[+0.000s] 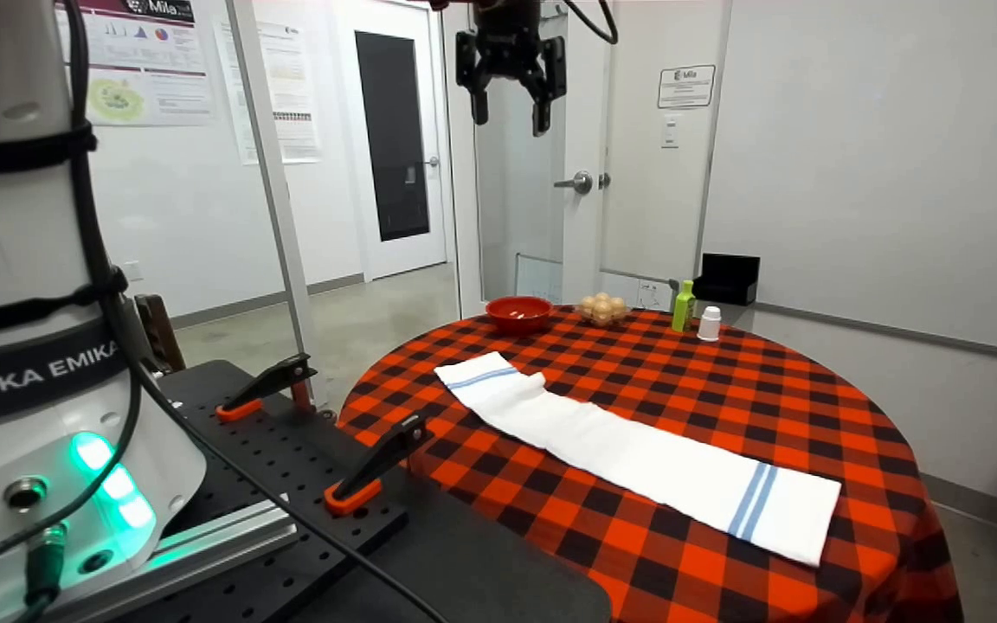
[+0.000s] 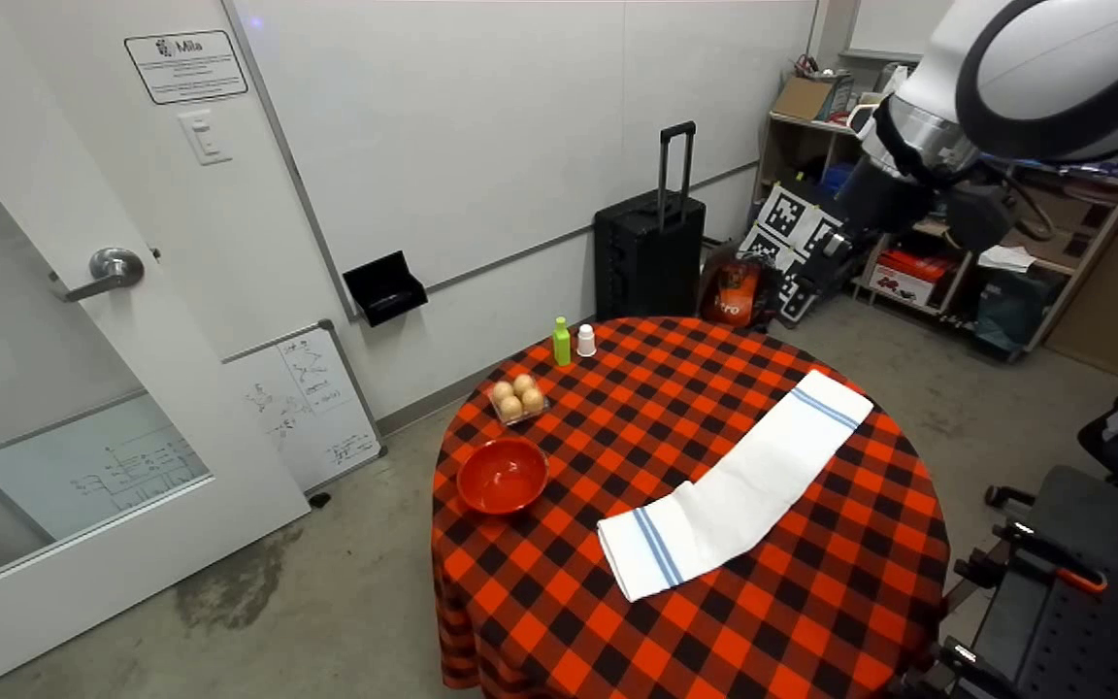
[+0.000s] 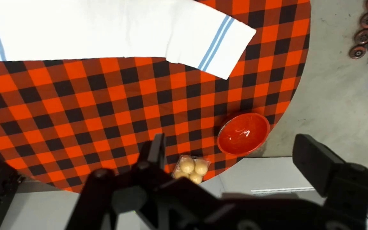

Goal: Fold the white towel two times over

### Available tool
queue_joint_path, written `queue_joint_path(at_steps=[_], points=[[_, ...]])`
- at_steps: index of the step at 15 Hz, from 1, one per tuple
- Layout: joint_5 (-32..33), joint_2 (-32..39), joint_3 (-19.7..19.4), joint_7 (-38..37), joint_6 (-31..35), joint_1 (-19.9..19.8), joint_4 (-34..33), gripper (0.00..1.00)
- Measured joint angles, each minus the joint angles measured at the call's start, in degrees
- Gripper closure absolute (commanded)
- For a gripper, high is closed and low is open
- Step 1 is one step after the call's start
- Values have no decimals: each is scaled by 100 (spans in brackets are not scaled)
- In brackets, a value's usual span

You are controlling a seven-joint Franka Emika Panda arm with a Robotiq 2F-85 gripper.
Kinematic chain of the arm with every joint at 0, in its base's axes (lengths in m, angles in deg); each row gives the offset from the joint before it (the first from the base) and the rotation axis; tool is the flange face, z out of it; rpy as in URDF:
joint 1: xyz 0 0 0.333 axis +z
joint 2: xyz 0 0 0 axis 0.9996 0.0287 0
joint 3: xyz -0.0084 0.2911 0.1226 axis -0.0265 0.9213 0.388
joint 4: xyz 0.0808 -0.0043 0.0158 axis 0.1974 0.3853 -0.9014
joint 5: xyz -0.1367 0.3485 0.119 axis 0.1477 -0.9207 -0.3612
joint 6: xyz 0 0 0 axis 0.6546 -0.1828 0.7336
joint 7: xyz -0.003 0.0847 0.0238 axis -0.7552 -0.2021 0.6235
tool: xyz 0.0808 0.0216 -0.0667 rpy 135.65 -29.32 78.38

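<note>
The gripper (image 1: 511, 117) is held up in the air, its jaws spread wide, with nothing gripped or touched. Well below it, the white towel (image 1: 637, 454) is laid out lengthwise on the checked tablecloth (image 1: 723, 398). If the fingers (image 1: 541, 119) were lowered too far at either end, the tablecloth could be pinched and dragged along too.
</note>
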Motion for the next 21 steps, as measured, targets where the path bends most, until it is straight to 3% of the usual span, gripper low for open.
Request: queue_joint_path(at_steps=[5,10,15,21], points=[[-41,1428,-84,443,2,-321,-969,0],[-39,2495,-63,650,-24,-1050,-1627,0],[16,2981,-53,827,-375,-1736,-1848,0],[20,3024,54,820,-379,-1836,-1861,0]])
